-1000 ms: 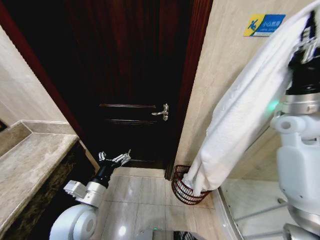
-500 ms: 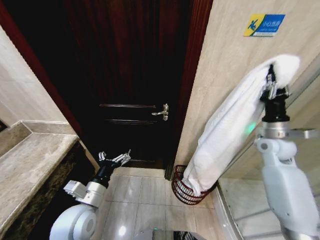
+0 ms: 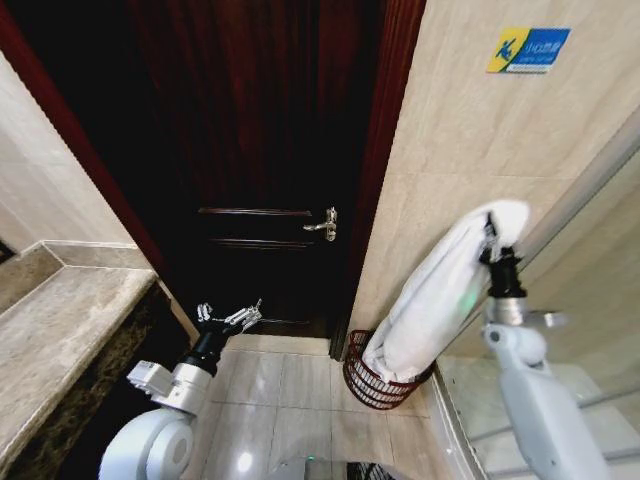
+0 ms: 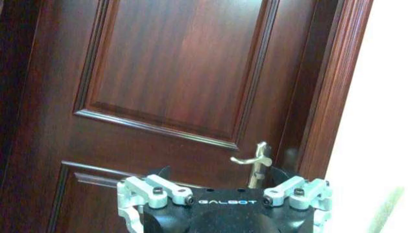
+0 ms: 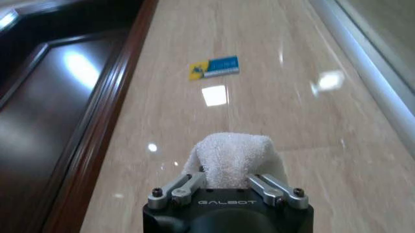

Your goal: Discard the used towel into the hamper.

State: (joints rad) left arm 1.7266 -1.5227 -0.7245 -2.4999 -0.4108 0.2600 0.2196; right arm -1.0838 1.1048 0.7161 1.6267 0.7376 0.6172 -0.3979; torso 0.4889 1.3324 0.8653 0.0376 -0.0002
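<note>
Holding the long white terry towel (image 3: 440,300) by its top end, our right claw (image 3: 490,240) is clamped tight on the cloth, up beside the beige marble wall (image 3: 470,130). From the right wrist view we see the two silver fingers (image 5: 188,187) pinching the bunched white fabric (image 5: 230,158) between them, with a small blue and yellow sign (image 5: 214,68) on the wall beyond.

The towel hangs down at a slant, and its lower end sits inside the small round dark reddish-brown wire hamper (image 3: 372,385). That hamper stands on the glossy tiled floor (image 3: 290,400), against the foot of the wall and just beside the dark wooden door frame (image 3: 375,180).

Our left claw (image 3: 228,316) hangs low over the floor, spread open and carrying nothing, pointing toward the dark reddish-brown panelled door (image 3: 260,150). In the left wrist view, its silver fingers (image 4: 152,187) stand apart in front of the door's silver lever handle (image 4: 256,160). A grey stone tabletop (image 3: 60,340) runs along our left.
</note>
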